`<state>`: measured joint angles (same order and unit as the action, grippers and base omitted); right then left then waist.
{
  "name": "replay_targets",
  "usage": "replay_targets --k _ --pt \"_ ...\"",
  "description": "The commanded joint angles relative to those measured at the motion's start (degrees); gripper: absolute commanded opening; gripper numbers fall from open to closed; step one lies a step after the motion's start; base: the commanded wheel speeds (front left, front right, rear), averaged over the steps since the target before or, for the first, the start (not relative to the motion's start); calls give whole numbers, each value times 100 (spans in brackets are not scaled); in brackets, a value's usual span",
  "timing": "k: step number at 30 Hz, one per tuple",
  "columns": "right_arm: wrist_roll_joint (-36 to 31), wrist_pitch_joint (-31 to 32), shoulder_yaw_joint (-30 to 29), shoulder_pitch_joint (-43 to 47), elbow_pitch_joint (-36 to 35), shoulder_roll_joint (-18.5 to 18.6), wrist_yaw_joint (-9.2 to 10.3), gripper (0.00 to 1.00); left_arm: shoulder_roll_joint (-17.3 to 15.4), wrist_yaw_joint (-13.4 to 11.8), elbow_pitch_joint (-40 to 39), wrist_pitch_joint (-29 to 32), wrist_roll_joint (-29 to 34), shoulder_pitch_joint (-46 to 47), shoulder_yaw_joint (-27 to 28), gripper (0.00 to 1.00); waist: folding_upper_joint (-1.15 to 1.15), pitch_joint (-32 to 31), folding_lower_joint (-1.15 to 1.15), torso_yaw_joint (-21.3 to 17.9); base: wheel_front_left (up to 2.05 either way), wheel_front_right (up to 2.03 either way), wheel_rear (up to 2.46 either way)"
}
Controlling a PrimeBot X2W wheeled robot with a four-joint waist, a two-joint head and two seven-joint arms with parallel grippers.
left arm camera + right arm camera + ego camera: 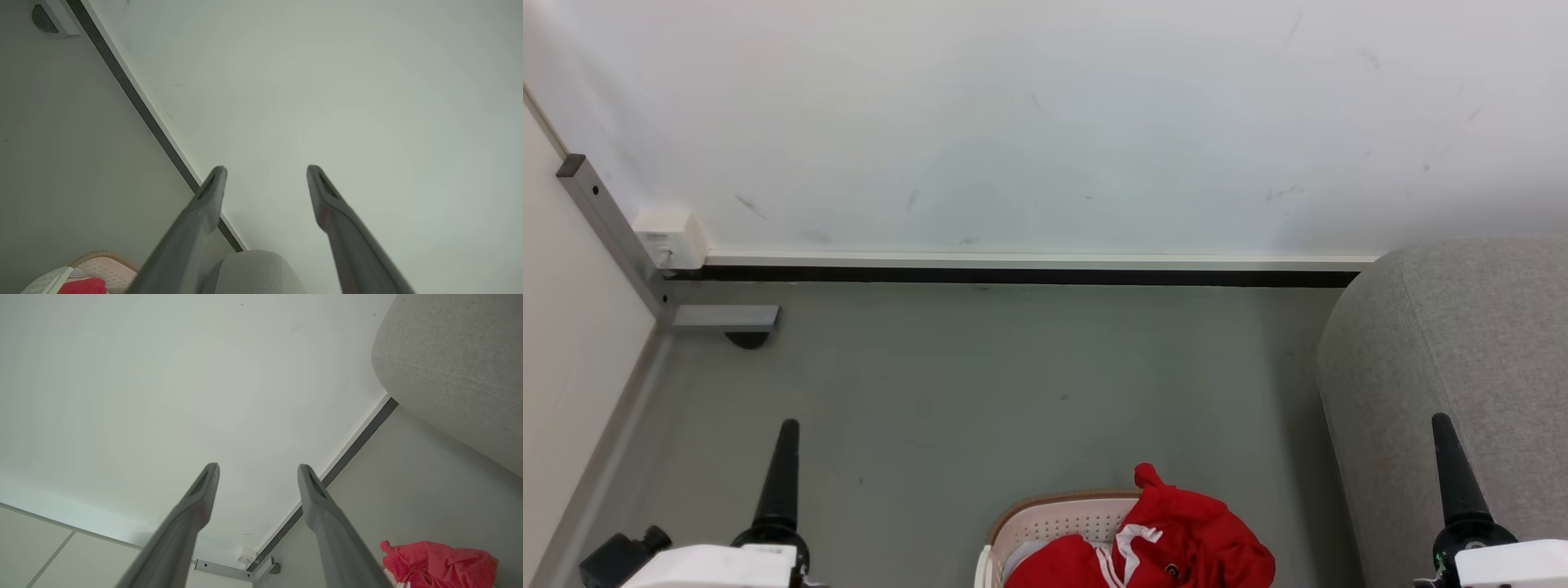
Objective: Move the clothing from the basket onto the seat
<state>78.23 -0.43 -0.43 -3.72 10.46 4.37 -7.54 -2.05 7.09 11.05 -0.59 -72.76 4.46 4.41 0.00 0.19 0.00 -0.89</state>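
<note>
Clothing (1192, 539) lies heaped in the basket (1062, 496) on the floor (972, 392) beside the seat (1462, 343), while the left gripper (265, 169) and right gripper (258, 467) hang empty with fingers wide apart, so one should reach low and pinch a thick red fold.

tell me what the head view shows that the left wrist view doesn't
Head view adds: the right gripper, plus the clothing's white trim and dark logo. Left wrist view adds: the left gripper with both fingers spread apart and nothing between them. Shared: the basket with the red clothing in it, the grey seat, the floor and the wall.
</note>
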Motion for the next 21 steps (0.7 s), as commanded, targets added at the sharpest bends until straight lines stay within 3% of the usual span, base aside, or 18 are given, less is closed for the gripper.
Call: replay_targets --k 1,4,21 --pt "-855 -172 155 -149 -254 179 3 100 -55 -20 -249 -161 998 150 -71 100 0 -1 0 -13 0 0 0" --pt "-855 -172 155 -149 -254 179 3 100 -55 -20 -249 -161 998 150 -71 100 0 -1 0 -13 0 0 0" --pt "-2913 -524 577 -213 -188 466 4 100 -89 -539 -354 -512 3312 102 -450 100 0 -31 0 -49 0 0 0"
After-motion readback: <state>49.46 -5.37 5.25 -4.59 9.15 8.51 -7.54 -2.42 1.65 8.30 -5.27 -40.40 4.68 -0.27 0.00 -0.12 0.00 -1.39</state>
